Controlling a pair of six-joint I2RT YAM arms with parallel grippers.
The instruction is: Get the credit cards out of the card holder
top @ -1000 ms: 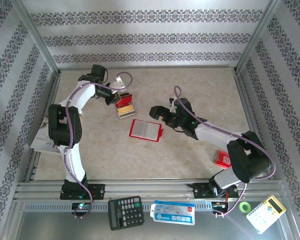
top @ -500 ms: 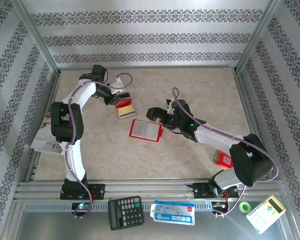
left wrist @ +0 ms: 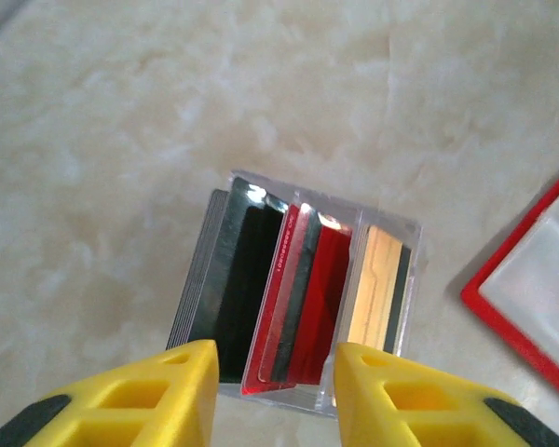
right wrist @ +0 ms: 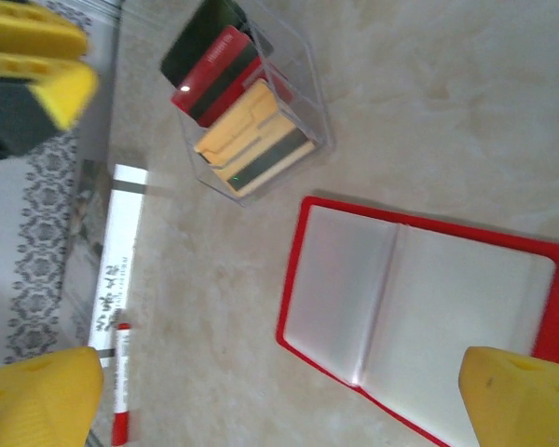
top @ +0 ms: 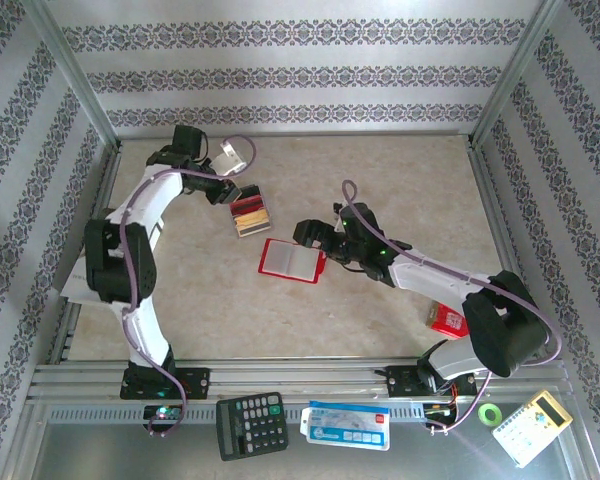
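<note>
Top external view, items listed by size.

Beige marbled table [top: 400, 190]: carrying everything below.

Left gripper [top: 226, 188]: hanging over the back-left part of the table, just behind the clear box. In the left wrist view its yellow fingers [left wrist: 182, 391] are standing apart and gripping nothing.

Right gripper [top: 308, 232]: hovering at the far right corner of the card holder. In the right wrist view its yellow fingers [right wrist: 37, 400] are spreading wide on either side of the holder and clasping nothing.

Red folding card holder [top: 292, 260]: lying open and flat mid-table, its pale inner pockets facing up.

Clear plastic box [top: 250, 214]: sitting near the holder's far left corner, apart from it.

Thin plastic credit cards [left wrist: 303, 298]: sitting side by side inside the clear box, dark grey beside red beside tan.
</note>
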